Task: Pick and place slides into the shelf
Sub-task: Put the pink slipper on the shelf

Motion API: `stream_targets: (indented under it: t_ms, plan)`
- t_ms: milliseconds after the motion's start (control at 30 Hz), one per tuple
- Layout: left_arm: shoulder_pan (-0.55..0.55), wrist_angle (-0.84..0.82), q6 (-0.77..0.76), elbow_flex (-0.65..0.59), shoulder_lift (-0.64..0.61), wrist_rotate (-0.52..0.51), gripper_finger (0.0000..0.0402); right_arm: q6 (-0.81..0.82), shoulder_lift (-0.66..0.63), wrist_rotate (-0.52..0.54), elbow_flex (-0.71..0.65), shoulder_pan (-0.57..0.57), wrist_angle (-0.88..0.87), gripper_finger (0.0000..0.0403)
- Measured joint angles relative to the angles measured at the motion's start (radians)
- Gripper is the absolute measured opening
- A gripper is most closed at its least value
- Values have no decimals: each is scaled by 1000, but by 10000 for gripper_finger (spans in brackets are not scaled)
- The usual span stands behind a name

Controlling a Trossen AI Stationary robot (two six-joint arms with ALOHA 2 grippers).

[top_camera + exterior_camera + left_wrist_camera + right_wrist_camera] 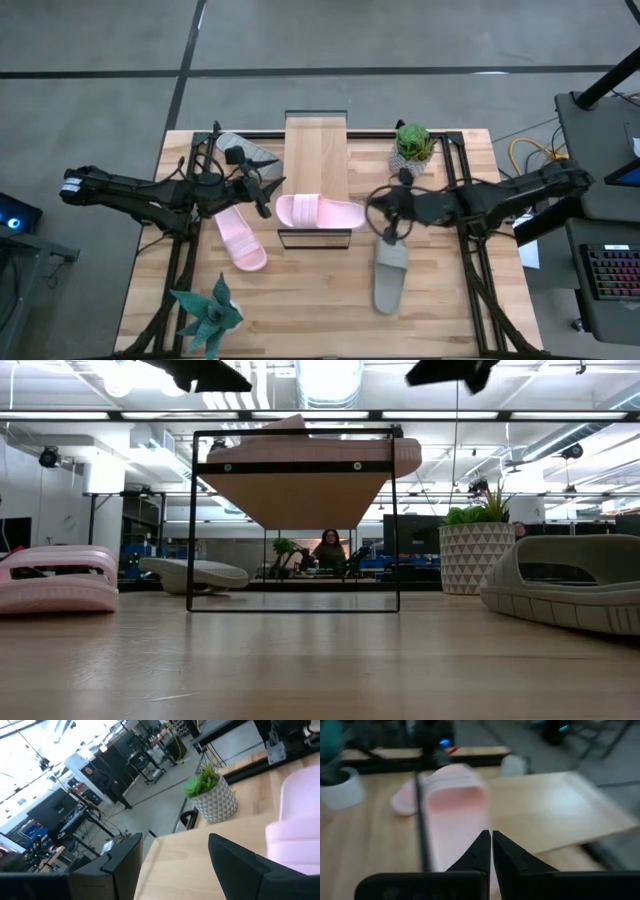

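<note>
Lying on the shelf (316,160), one pink slide (320,211) looks soft and light; its strap seems easiest to grab. Left gripper (266,192) open, right gripper (389,236) shut empty.

Both arms are dark, jointed links with thin black cables looping beside the shelf (316,165). The left arm's outer end seems to carry a white marking. Each end effector has two plain black tapering fingers (481,851).
</note>
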Motion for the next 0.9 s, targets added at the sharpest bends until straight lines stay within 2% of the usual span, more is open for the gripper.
stream_targets:
  t_ms: [133,233,333,533,633,800,900]
  plan:
    - [0,-93,-58,1,0,0,211,-19,-83,200,-1,59,-58,9]
    - [0,-195,-123,16,0,1,211,-23,-119,308,-11,105,-81,9]
    - [4,-332,-221,56,-5,-4,211,-23,-136,331,-28,124,-80,9]
    - [27,-601,-542,186,-7,-4,203,-11,-134,330,-79,126,-73,9]
    - [31,-738,-730,249,-5,93,193,13,-135,330,-94,127,-68,9]
    - [28,-872,-975,306,1,406,178,1,-134,330,-115,127,-57,9]
    - [27,-920,-1060,302,2,537,175,-36,-134,330,-139,127,-13,9]
